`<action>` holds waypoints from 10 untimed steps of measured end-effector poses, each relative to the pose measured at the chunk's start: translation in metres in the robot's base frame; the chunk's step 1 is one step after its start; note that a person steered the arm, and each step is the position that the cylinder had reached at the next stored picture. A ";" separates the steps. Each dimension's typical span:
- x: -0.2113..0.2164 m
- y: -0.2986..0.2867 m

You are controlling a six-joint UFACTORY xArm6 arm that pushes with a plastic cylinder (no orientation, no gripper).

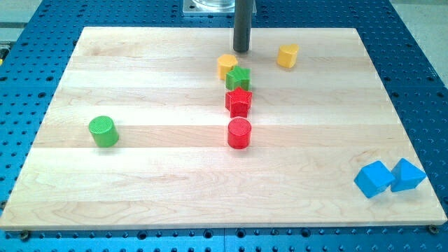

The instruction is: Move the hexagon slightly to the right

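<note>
The yellow hexagon lies near the view's top, about midway across, on the wooden board. My tip rests on the board just behind and to the right of the hexagon, close to it. The tip is to the left of a yellow heart-like block. It does not touch either block.
A green star touches the yellow hexagon's lower right. Below it lie a red star and a red cylinder. A green cylinder is at the left. A blue cube and a second blue block sit at the lower right.
</note>
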State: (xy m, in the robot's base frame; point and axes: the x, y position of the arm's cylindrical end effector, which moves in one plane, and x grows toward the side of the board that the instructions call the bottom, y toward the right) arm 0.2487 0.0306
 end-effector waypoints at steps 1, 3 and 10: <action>0.005 -0.077; 0.083 -0.089; -0.012 -0.009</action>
State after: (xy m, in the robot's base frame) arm 0.2363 0.0220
